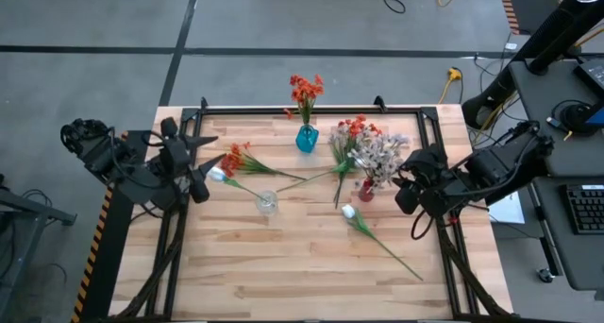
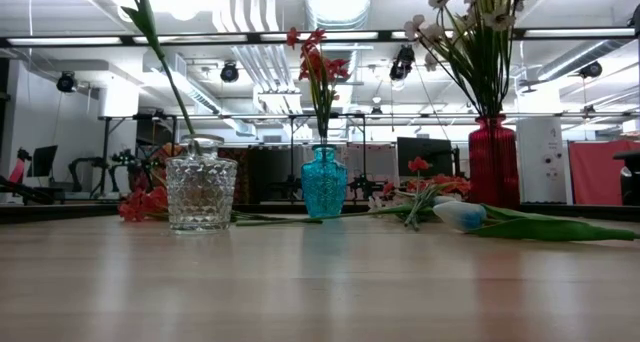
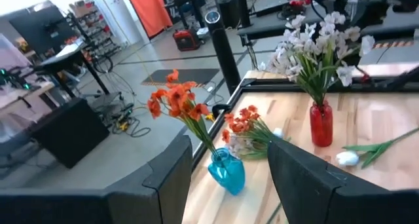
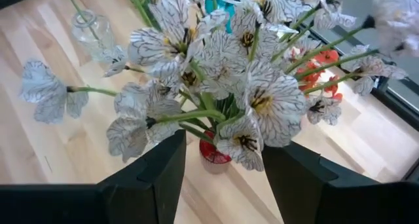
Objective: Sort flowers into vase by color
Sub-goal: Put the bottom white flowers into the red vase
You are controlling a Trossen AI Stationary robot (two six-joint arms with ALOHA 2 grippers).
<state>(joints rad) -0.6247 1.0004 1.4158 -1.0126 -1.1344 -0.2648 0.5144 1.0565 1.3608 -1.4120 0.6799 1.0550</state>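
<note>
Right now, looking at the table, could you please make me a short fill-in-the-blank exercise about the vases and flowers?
1. The pale bunch stands in the ____ vase.
2. The orange-red spray stands in the ____ vase.
3. The clear glass vase holds a single green ____.
4. The white bud near the right gripper is ____ on the table.

Missing words: red; blue; stem; lying

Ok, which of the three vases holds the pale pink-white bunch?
The red vase, nearest the right gripper. The blue vase holds orange-red blossoms, and the clear glass vase holds one green stem.
</note>
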